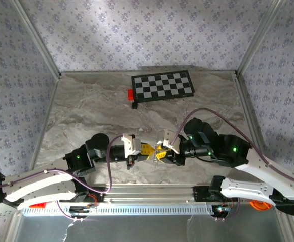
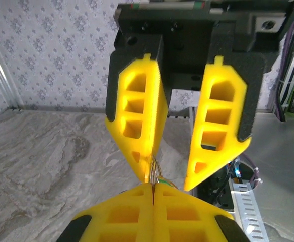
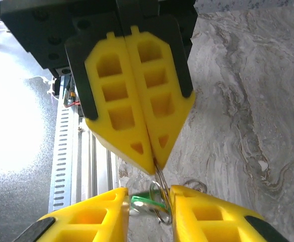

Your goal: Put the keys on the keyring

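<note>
- Table [image 1: 86, 111]: marble top. Your two arms meet tip to tip over its near middle.
- Checkerboard [image 1: 163, 85]: at the far side, with a red block [image 1: 130, 94] just beside its left end. Both are well apart from the work.
- Left gripper [image 1: 149, 150]: its pads are pressed together and pinch the keyring. In the right wrist view, thin wire runs straight out of the closed tips [image 3: 152, 169].
- Right gripper [image 1: 160, 153]: its fingers stand apart, one on each side of the ring. As far as you can see it grips nothing.
- Keyring [image 3: 160, 199]: held off the table where the grippers meet. It hangs from the left tips, in the gap between the right fingers.
- Green tag [image 3: 141, 201]: touching the ring, on the side toward the table's near rail.
- Pale loop [image 3: 195, 185]: just beside the ring. It could be a key's head or a chain link; you cannot tell which.
- Keys: none can be made out for certain, either on the marble from above or on the ring.
- Progress, as a judgement: the ring is lifted and presented. No key is shown threaded, so count the threading as not confirmed.
- Left to do: find each key, open the coil, slide the key on, and check that it hangs free.
</note>
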You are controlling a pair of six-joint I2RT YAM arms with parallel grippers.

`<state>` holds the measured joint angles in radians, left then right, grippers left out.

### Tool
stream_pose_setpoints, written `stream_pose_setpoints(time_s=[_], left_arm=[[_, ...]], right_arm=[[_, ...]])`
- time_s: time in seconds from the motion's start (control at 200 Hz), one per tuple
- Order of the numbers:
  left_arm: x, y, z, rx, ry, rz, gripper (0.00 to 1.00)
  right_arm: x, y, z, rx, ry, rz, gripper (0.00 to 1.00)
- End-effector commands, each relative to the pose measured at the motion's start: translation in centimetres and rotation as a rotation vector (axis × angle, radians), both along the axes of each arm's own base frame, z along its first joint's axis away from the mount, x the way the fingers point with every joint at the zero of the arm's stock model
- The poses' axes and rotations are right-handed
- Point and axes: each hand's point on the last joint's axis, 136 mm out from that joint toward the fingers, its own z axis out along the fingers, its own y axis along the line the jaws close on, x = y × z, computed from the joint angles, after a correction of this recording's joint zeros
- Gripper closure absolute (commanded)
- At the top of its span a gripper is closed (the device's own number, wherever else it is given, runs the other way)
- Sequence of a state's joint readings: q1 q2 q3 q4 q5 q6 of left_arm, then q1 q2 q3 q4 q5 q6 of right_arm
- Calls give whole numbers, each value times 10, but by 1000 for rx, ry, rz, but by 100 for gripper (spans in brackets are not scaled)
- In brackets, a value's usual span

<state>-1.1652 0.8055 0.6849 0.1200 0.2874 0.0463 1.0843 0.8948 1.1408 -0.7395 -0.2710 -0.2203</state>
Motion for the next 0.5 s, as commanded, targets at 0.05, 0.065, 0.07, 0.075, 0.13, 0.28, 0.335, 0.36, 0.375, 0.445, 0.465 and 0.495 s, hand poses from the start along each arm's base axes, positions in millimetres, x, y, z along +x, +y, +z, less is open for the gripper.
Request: stream_pose_setpoints(time_s=[0.05,0.065,0.07,0.075,0.13,0.28,0.335,0.36,0.375,0.445,0.465,0.495], left_arm=[[-12,4,32,-119,-19,-51,100],[-12,4,32,-120,-20,-52,100],[-12,4,32,-120,-19,-53,100],[-12,4,33,-120,-19,-53,100],[-13,4,34,-124,-19,-59,100],[-15,5,35,-129,-19,-67,100],[-15,5,36,-132,-19,-68,100],[-15,5,35,-130,-18,-70,100],[-15,5,35,-131,-17,-70,100],[-16,6,36,-135,-18,-71,100],[-16,6,36,-135,-18,-72,100],[-16,6,36,-136,-20,-72,100]], right_arm=[[-3,-2,13,85,14,-5,72],[-3,-3,14,90,14,-6,72],[-3,-3,14,92,13,-7,72],[-3,-3,14,92,13,-7,72],[-2,-4,16,102,14,-11,73],[-2,-4,19,115,16,-9,73],[-3,-4,19,120,18,-3,75],[-4,-4,20,123,16,-1,76],[-3,-4,20,124,16,-1,77],[-3,-3,18,117,21,-2,82],[-3,-4,18,116,21,-3,84],[-4,-4,17,115,23,-1,86]])
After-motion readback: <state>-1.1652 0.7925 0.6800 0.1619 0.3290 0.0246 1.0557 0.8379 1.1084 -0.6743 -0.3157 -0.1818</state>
